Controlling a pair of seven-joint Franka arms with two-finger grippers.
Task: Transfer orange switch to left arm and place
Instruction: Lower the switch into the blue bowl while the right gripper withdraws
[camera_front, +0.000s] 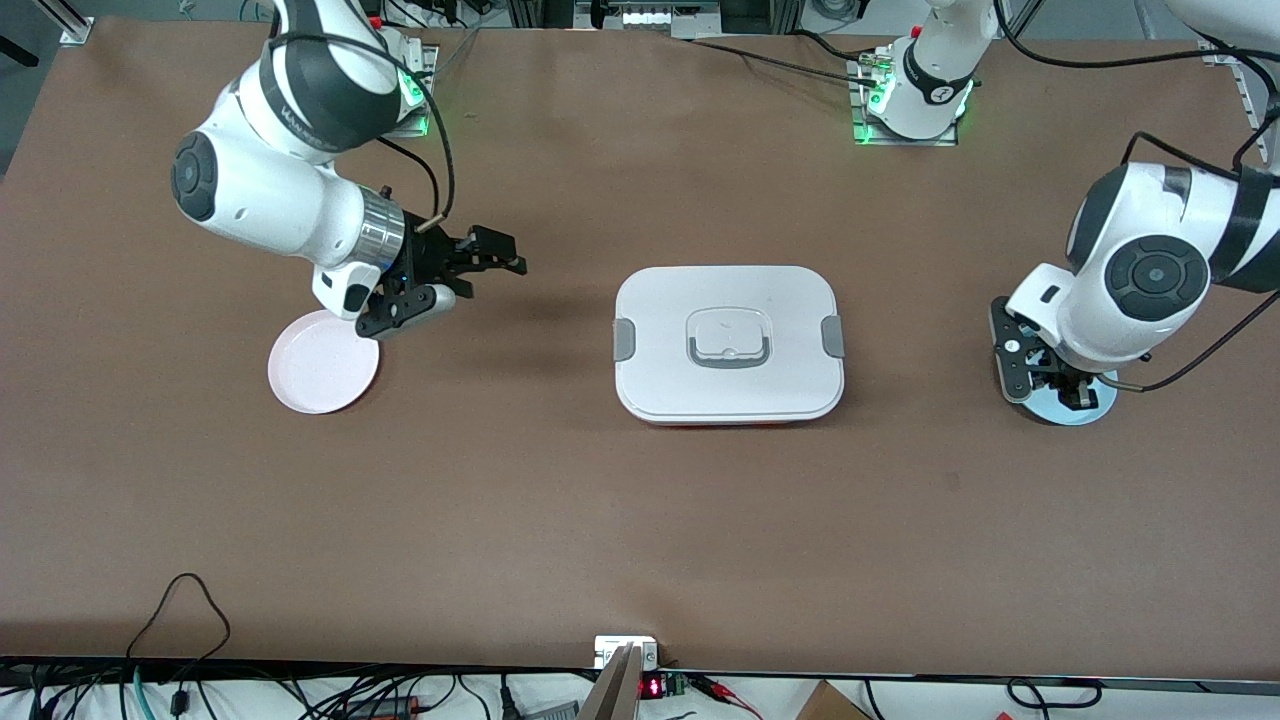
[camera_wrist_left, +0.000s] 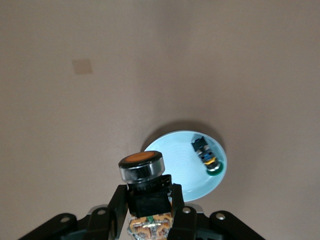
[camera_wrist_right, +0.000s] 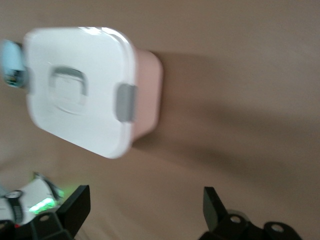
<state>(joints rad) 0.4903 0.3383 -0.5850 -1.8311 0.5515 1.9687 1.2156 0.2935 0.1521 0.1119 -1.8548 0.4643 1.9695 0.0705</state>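
The orange switch (camera_wrist_left: 142, 166), with its round orange cap and black body, sits clamped between the fingers of my left gripper (camera_wrist_left: 147, 197). In the front view this left gripper (camera_front: 1062, 388) hangs high over a light-blue plate (camera_front: 1095, 405) at the left arm's end of the table, and the switch is hidden there. The white lidded box (camera_front: 728, 343) with grey clips stands mid-table. My right gripper (camera_front: 492, 262) is up in the air, open and empty, over bare table between the box and a pink plate (camera_front: 322, 377). In the right wrist view the box (camera_wrist_right: 82, 90) lies ahead of the open right gripper (camera_wrist_right: 145, 207).
A small black switch with a green top (camera_wrist_left: 206, 155) lies on the light-blue plate (camera_wrist_left: 187, 172). Cables and a small display run along the table edge nearest the front camera. Brown tabletop stretches between the box and that edge.
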